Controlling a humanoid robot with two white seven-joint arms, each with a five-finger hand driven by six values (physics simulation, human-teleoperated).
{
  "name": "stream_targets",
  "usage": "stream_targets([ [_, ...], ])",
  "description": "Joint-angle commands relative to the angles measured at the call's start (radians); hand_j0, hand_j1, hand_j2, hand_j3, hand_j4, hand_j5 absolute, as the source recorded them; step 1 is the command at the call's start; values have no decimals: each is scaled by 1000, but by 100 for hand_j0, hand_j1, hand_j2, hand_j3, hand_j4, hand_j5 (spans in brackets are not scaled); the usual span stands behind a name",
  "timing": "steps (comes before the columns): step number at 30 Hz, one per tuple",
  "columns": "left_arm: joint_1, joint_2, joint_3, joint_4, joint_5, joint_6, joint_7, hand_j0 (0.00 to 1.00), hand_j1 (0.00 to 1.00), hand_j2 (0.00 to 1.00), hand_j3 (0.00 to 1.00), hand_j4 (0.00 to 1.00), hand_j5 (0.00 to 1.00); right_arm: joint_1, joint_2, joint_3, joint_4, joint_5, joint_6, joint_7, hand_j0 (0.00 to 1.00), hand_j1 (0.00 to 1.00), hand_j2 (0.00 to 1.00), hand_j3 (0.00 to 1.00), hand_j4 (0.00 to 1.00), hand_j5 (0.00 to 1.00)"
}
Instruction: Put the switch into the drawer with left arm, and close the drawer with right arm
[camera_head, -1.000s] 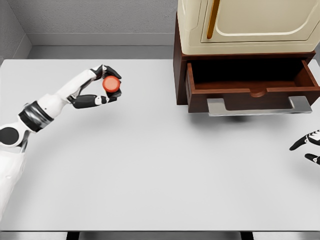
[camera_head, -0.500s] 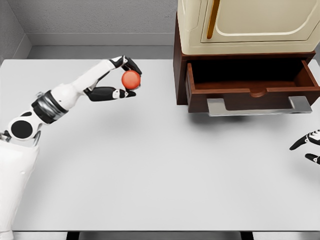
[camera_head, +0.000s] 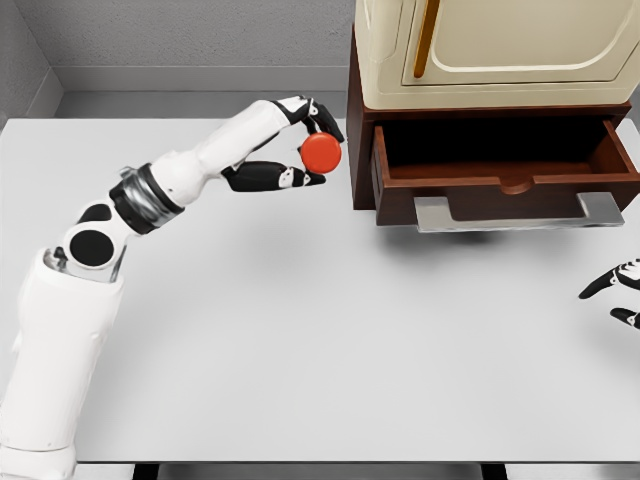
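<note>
Switch status: the round red-orange switch was off the plain white bench, pinched in the left robot hand. Nearest the camera, the white left arm came up from the lower left edge, past a black shoulder joint and a grey-banded forearm, reaching up and right across the bench. Dark thumb sat under the switch, dark fingers curled over the top, so the left robot hand was grasping the switch. Switch sat just left of the dark brown wooden cabinet, near its left wall, not inside anything.

Right robot hand showed only at the right edge, over the bench: a few black-and-white fingertips spread, holding nothing, well apart from the drawer handle.

Further back, the brown wooden drawer stood pulled out toward the camera, interior dark, contents not discernible. Flat grey metal handle ran across its front. On top of the cabinet sat a cream-coloured box unit with a tan vertical strip on its panel. Grey wall behind the bench.
</note>
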Motion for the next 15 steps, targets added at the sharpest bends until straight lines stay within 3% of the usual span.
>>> stream_targets([
  [1, -2, -27, -2, -21, -44, 5, 1, 29, 29, 29, 29, 29, 29, 0, -1, 1, 0, -8, 3, 0, 59, 59, 59, 59, 59, 59],
  [15, -75, -125, -62, -23, -224, 12, 2, 28, 28, 28, 28, 28, 28, -2, -3, 0, 0, -8, 3, 0, 60, 60, 60, 60, 60, 60],
])
